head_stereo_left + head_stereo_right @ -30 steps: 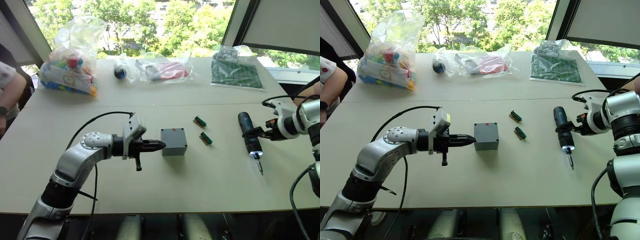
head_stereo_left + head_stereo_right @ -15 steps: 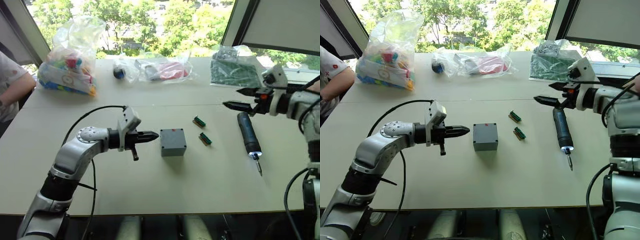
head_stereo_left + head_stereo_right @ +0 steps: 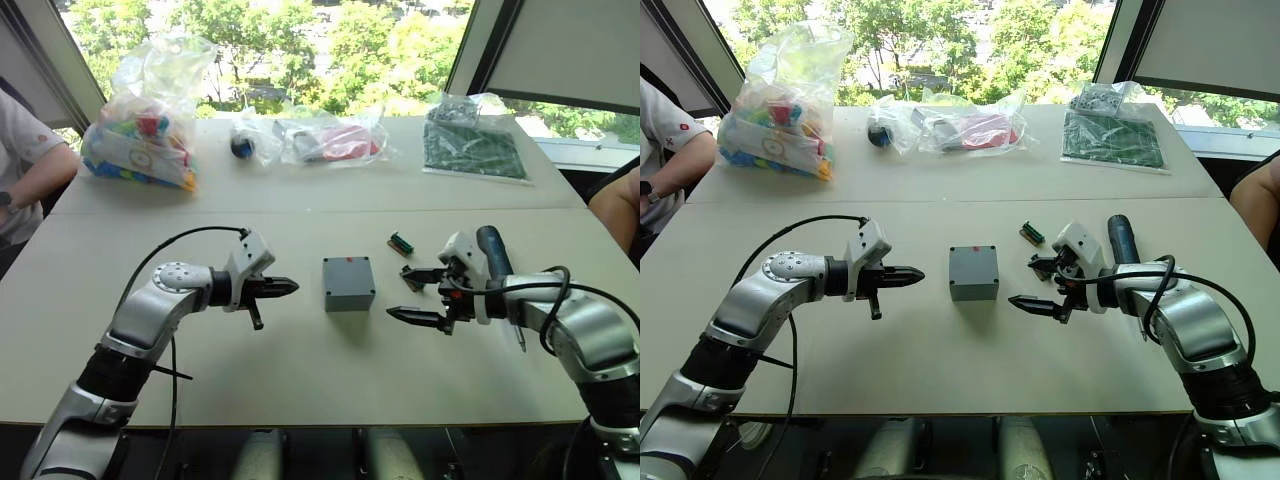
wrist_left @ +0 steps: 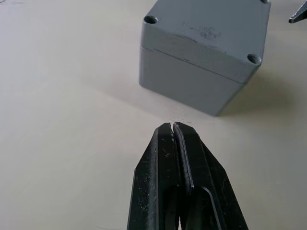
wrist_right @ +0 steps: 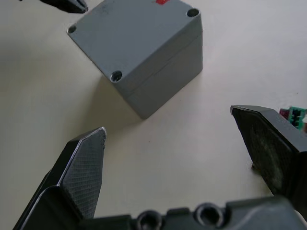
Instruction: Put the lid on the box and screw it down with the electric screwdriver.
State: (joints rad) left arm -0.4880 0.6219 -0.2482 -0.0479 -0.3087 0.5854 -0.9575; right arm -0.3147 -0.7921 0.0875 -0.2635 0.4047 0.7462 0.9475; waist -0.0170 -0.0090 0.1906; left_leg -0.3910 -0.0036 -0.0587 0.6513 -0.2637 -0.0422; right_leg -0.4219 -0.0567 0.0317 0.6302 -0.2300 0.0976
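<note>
On the pale table (image 3: 300,390), the box (image 3: 348,283) with the lid (image 4: 211,24) on sits between the clenched left gripper (image 3: 290,287) and the released right gripper (image 3: 408,294). The electric screwdriver (image 3: 493,250) lies behind the right gripper, ungrasped; a sideways nudge could shift the unscrewed lid.

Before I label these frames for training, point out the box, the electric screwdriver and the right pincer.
box (image 3: 973,268): right eye view, middle of its lidded top.
electric screwdriver (image 3: 491,246): left eye view, dark barrel.
right pincer (image 3: 1029,283): right eye view, midway between fingertips.
</note>
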